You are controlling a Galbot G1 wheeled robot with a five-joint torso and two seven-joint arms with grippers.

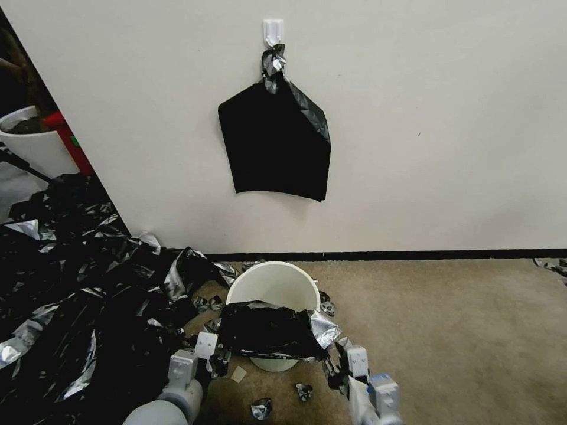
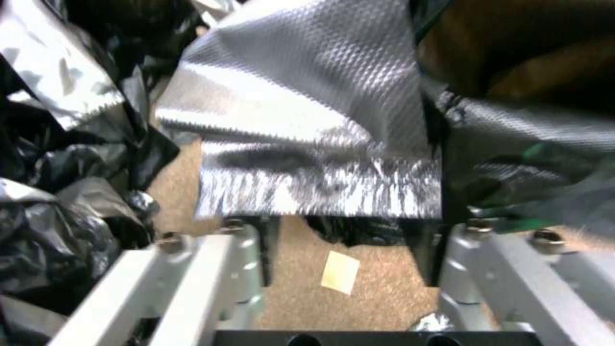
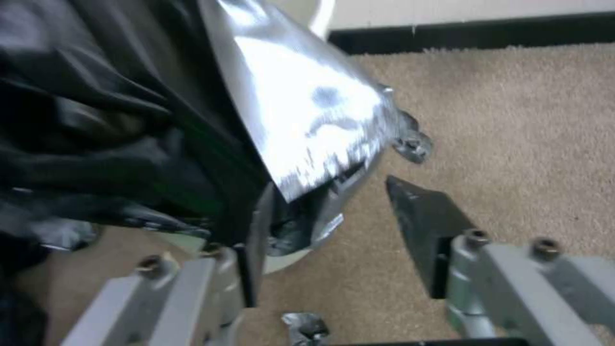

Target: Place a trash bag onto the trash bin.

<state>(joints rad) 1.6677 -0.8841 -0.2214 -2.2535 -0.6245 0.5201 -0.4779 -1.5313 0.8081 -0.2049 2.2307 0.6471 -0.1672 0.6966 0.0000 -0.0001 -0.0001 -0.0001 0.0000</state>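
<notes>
— How is the left gripper (image 1: 208, 354) sitting?
— Low beside the trash bin (image 1: 274, 285), fingers spread wide, gripping nothing.
— And the trash bag (image 1: 269, 330)?
— Draping over the bin's near rim.
— The right gripper (image 1: 345, 361)?
— Reaching in low, likewise gaping, empty.

Head view: even, soft indoor light, wall (image 1: 413, 118) bright w/ no hard shadows; slight wide-angle bending at pic edges. Silvery glare on the trash bag (image 1: 269, 330) and heap of black bags (image 1: 71, 295). Both wrist views dimmer, soft w/ motion blur; strong white glare on bag plastic close up.
</notes>
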